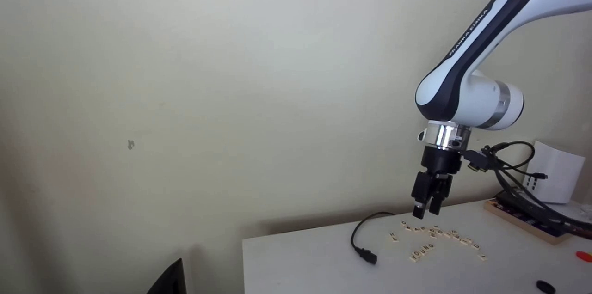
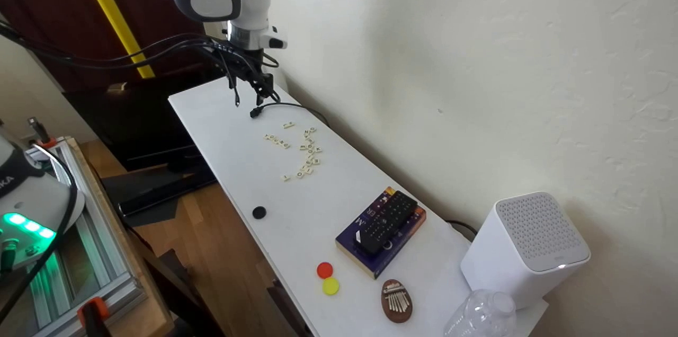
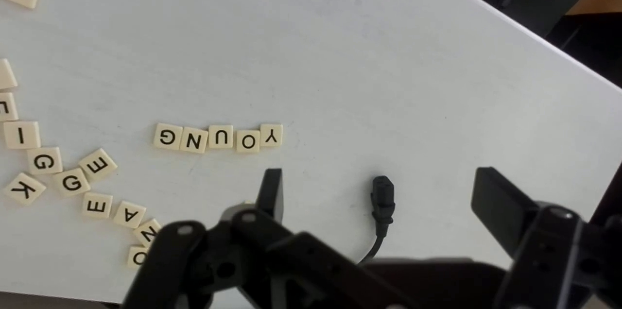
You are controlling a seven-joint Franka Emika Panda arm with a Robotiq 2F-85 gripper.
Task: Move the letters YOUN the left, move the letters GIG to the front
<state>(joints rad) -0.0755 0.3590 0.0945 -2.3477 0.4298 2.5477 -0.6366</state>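
Cream tiles Y (image 3: 271, 135), O (image 3: 248, 141), U (image 3: 220, 137) and N (image 3: 194, 140) lie in a slightly uneven row, with a G (image 3: 168, 136) at the row's end. Farther left in the wrist view, an I (image 3: 21, 135) and two G tiles (image 3: 44, 161) (image 3: 72, 182) sit in a bent chain of letters. My gripper (image 3: 380, 173) stands open above the table, its fingers (image 3: 272, 192) wide apart and holding nothing. In an exterior view the gripper (image 1: 426, 209) hangs over the far side of the table, above the tiles' level. The left finger partly covers another tile.
On the white table (image 2: 233, 167) below the gap between my fingers lies a black cable plug (image 3: 383, 197). A book (image 2: 349, 236) bearing a black remote (image 2: 385, 223), a black disc (image 2: 259, 212), red and yellow discs (image 2: 324, 269) (image 2: 330, 286), and a white router (image 2: 522, 252) stand farther along.
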